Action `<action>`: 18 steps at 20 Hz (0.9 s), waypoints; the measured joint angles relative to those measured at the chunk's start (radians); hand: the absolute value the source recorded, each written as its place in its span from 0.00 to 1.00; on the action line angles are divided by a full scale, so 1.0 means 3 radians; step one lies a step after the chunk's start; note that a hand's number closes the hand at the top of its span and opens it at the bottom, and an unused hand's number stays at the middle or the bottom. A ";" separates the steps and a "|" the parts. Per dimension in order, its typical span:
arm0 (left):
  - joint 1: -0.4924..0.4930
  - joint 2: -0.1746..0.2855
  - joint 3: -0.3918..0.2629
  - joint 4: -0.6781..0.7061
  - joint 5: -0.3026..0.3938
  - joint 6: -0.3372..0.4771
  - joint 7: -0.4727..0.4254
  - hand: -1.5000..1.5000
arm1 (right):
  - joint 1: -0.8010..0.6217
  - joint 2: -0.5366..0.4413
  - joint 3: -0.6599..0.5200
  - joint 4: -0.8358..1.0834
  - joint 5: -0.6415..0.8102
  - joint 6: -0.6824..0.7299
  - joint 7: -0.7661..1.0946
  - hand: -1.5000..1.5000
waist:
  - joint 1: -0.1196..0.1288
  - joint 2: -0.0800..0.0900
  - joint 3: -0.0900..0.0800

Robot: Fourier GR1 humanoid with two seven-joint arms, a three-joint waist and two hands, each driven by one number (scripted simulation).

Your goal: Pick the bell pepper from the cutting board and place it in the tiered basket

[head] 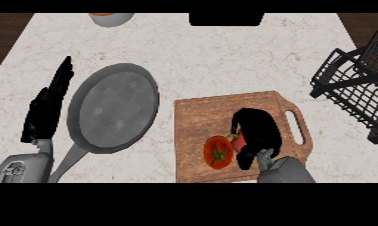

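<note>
Where the pale, speckled stone counter (221, 50) reached the left edge, the left hand (46, 107) lay with fingers straight and pressed together. Beside it sat a round, matte grey pan (114, 107) with a long handle. Further right, a grainy wooden cutting board (196, 120) with a slot handle held the glossy red bell pepper (218, 152), with the right hand (257, 130) curled round its right side. A black wire tiered basket (347, 85) stood far right.
</note>
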 measured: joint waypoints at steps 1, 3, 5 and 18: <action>-0.0026 -0.0002 0.0018 0.0054 -0.0001 -0.0001 -0.0030 0.50 | 0.0046 0.0021 -0.0018 -0.0049 -0.0026 -0.0006 -0.0001 1.00 | -0.0004 0.0002 0.0001; -0.0011 -0.0007 0.0027 0.0049 -0.0006 -0.0016 -0.0036 0.50 | 0.0114 0.0057 -0.0056 -0.0144 -0.0084 -0.0025 -0.0032 1.00 | -0.0006 0.0007 0.0006; -0.0029 -0.0052 0.0017 0.0092 -0.0045 0.0020 -0.0050 0.50 | 0.0126 0.0109 -0.0112 -0.0222 -0.0134 -0.0031 -0.0029 1.00 | -0.0008 0.0011 0.0009; -0.0163 -0.0091 -0.0073 0.0069 -0.0076 -0.0031 -0.0024 0.50 | -0.1369 0.0320 -0.1157 0.0683 0.0181 -0.1486 0.1338 1.00 | 0.0170 0.0064 0.0013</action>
